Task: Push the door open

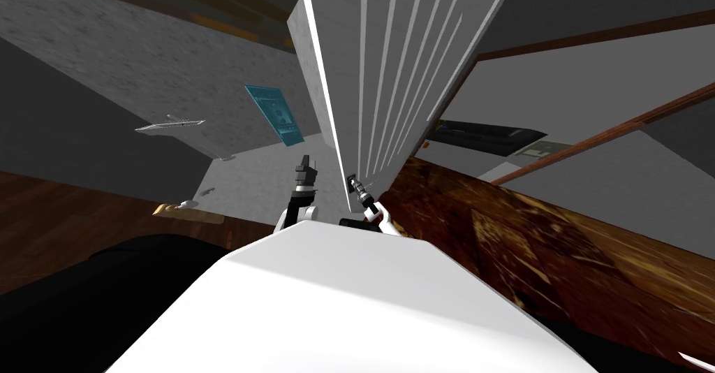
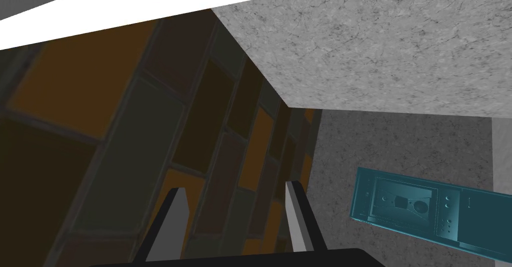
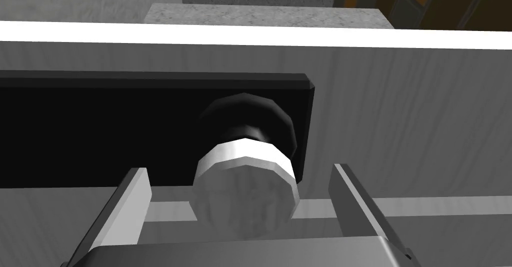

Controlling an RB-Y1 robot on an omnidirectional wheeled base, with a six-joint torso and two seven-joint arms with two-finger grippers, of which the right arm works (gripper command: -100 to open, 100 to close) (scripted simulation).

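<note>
A light grey panelled door (image 1: 391,75) rises ahead of me, seen almost edge-on and partly swung. Its round pale knob (image 3: 245,191) stands out from a black plate (image 3: 100,129) on the door face (image 3: 410,129). My right gripper (image 3: 240,199) is open, with one finger on each side of the knob and a gap to both. In the head view the right gripper (image 1: 358,186) sits at the door's edge by the plate. My left gripper (image 1: 305,166) is raised beside it, to the left of the door, and its fingers (image 2: 175,224) stand open with nothing between them.
A speckled grey wall (image 1: 160,61) runs left of the door, with a teal panel (image 1: 276,114) on it. Dark tiled wall (image 2: 125,144) shows past the left hand. Marbled red-brown and gold floor (image 1: 558,250) spreads to the right, with a dark bench-like piece (image 1: 482,135) beyond.
</note>
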